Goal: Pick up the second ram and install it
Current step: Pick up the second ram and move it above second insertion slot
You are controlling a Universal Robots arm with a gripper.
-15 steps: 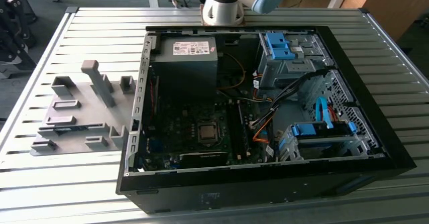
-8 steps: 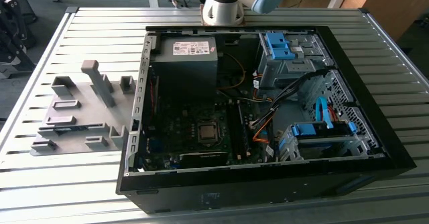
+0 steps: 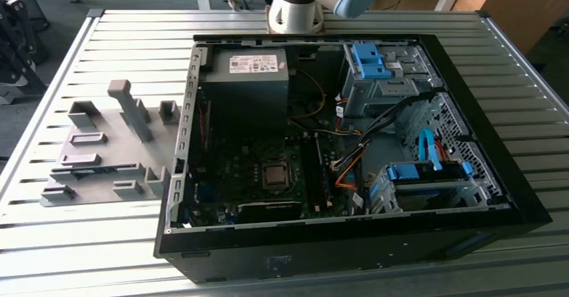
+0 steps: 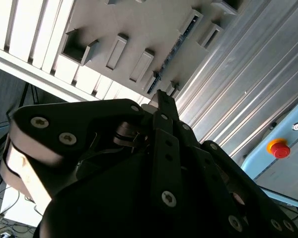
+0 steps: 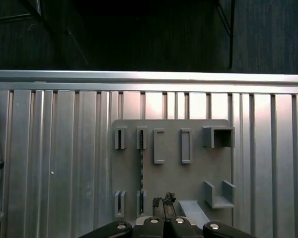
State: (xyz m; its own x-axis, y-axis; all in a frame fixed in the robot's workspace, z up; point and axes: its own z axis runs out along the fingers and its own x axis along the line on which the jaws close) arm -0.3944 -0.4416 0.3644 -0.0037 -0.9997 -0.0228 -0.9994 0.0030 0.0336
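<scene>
Open computer case (image 3: 498, 197) lies on its side on the slatted metal table (image 3: 116, 257). Arm base (image 3: 294, 10) stands at twelve o'clock of the case in the exterior view. Grey fixture plate (image 3: 98, 154) sits at nine o'clock of the case, just beside its wall.

The second ram (image 3: 93, 170) stands on its edge in slotted blocks on the plate, toward the plate's seven o'clock corner. In both wrist views it reads as a thin dark line (image 5: 141, 168) (image 4: 175, 47).

End effector (image 5: 164, 201) hangs over the plate, well above the ram and not touching it. Fingertips (image 5: 170, 198) sit pressed together with nothing between them.
</scene>
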